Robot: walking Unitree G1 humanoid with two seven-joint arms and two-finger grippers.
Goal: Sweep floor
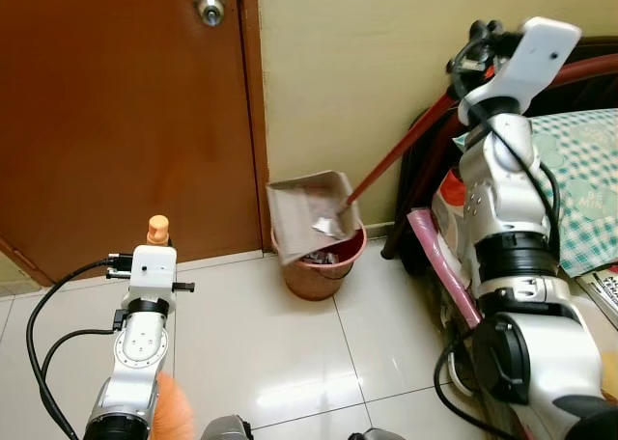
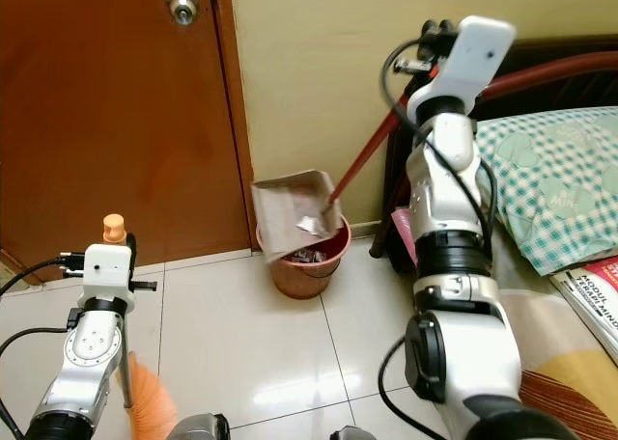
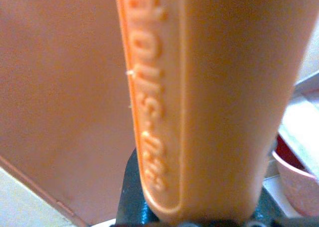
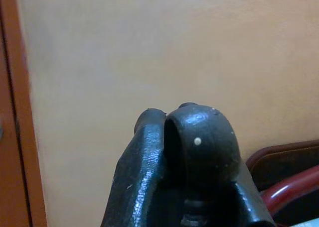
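A grey dustpan (image 1: 307, 211) on a long red handle (image 1: 396, 151) hangs tilted over a pink bin (image 1: 323, 266) that holds dark scraps. My right gripper (image 1: 470, 52) is raised high by the wall, shut on the handle's upper end; its black fingers (image 4: 199, 147) press together in the right wrist view. My left gripper (image 1: 154, 257) is low at the left, shut on an orange broom handle (image 3: 209, 102) whose cap (image 1: 158, 229) sticks up above it. The orange bristles (image 1: 174, 406) rest on the floor beside that arm.
A brown door (image 1: 116, 112) with a metal knob (image 1: 208, 3) stands at the left, a cream wall beside it. A bed with a checked pillow (image 2: 550, 184) and books (image 2: 594, 300) crowds the right. Glossy white floor tiles (image 1: 270, 353) lie in front of the bin.
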